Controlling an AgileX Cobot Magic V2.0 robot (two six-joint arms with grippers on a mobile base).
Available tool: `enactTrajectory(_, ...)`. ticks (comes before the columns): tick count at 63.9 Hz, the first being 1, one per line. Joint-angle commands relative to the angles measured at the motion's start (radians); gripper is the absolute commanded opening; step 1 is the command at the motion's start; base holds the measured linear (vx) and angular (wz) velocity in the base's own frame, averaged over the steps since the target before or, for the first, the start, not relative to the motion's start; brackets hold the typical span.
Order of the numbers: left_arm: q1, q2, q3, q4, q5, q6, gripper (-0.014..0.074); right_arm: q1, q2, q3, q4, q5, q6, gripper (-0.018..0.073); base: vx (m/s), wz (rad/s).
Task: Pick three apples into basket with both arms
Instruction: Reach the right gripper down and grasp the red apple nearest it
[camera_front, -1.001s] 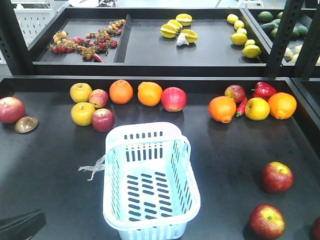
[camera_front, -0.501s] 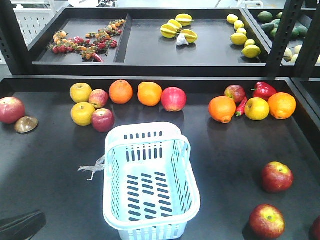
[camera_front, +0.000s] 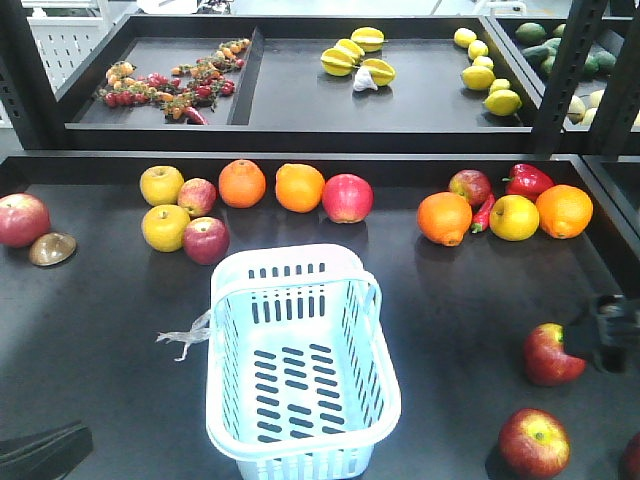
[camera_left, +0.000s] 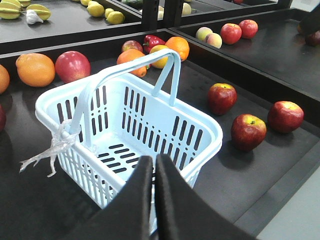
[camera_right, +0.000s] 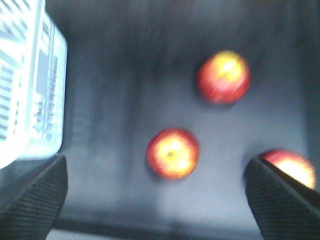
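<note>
The pale blue basket (camera_front: 224, 300) stands empty at the middle of the black shelf, a clear plastic strip (camera_front: 184, 338) tied to its left side. Three dark red apples lie to its right: one (camera_front: 548, 355), one nearer (camera_front: 535, 442), one cut off at the frame edge (camera_front: 632, 455). My right arm (camera_front: 612, 335) reaches in beside the farthest of them. In the blurred right wrist view my right gripper (camera_right: 157, 200) is open above the apples (camera_right: 172, 152), (camera_right: 223, 76), (camera_right: 292, 167). My left gripper (camera_left: 153, 167) is shut on nothing, to the left of the basket.
A row of yellow apples (camera_front: 162, 185), oranges (camera_front: 242, 183), red apples (camera_front: 347, 197) and red peppers (camera_front: 527, 180) lines the shelf's back. A black post (camera_front: 570, 70) rises at back right. The upper tray holds starfruit (camera_front: 355, 58) and lemons (camera_front: 480, 75).
My right arm has come into the front view from the right edge and now sits beside the farthest apple. The left gripper, basket and fruit have not moved.
</note>
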Motion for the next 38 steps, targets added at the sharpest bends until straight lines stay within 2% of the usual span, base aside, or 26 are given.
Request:
enactTrajectory(1, -0.001, 0.006, -0.026, -0.024, -0.044, -0.005, -0.0006, -0.001, 0.092, -0.047, 0.02, -0.01, -0.01, 0.0678, 0.0, 0.0)
enactTrajectory(38, -0.001, 0.006, -0.026, -0.024, -0.033, -0.005, -0.0006, -0.001, 0.557, -0.058, 0.022, -0.067, -0.007, 0.0646, 0.0, 0.0)
